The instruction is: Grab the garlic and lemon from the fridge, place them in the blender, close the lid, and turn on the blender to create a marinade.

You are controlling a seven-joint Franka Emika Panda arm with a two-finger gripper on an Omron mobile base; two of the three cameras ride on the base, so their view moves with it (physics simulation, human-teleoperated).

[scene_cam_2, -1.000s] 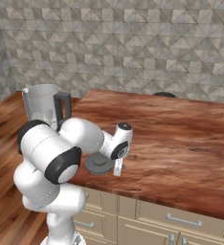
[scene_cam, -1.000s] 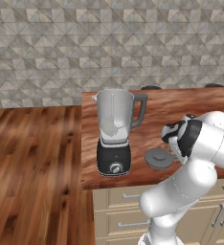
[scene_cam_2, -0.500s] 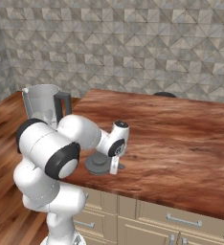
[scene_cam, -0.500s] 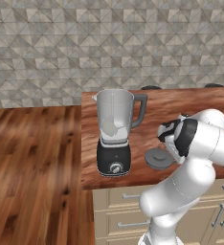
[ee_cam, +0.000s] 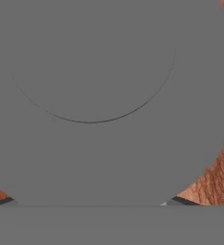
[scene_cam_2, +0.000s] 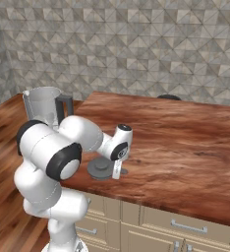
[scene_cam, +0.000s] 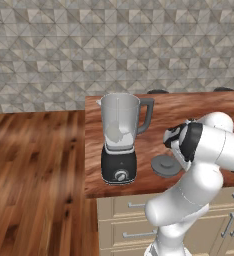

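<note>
Lid point(scene_cam: 166, 165) was lying flat on the wooden tabletop point(scene_cam_2: 186, 138), just to the right of the blender point(scene_cam: 120, 137) and near the front edge. From the right side you could see it as a dark grey disc point(scene_cam_2: 100, 170) with the raised knob in the middle. The claw point(scene_cam_2: 116, 172) was right down at the lid, pointing at the tabletop, touching or almost touching the disc's right rim. Honestly couldn't tell if the fingers were spread or pinching anything, since the arm's own bulk blocked it from the left and the tips were too small from the right. Up close the lid point(ee_cam: 109, 95) took up nearly the whole hand view, with bits of wood grain at the corners. Blender jar had no lid on it, and something pale sat inside it.
</note>
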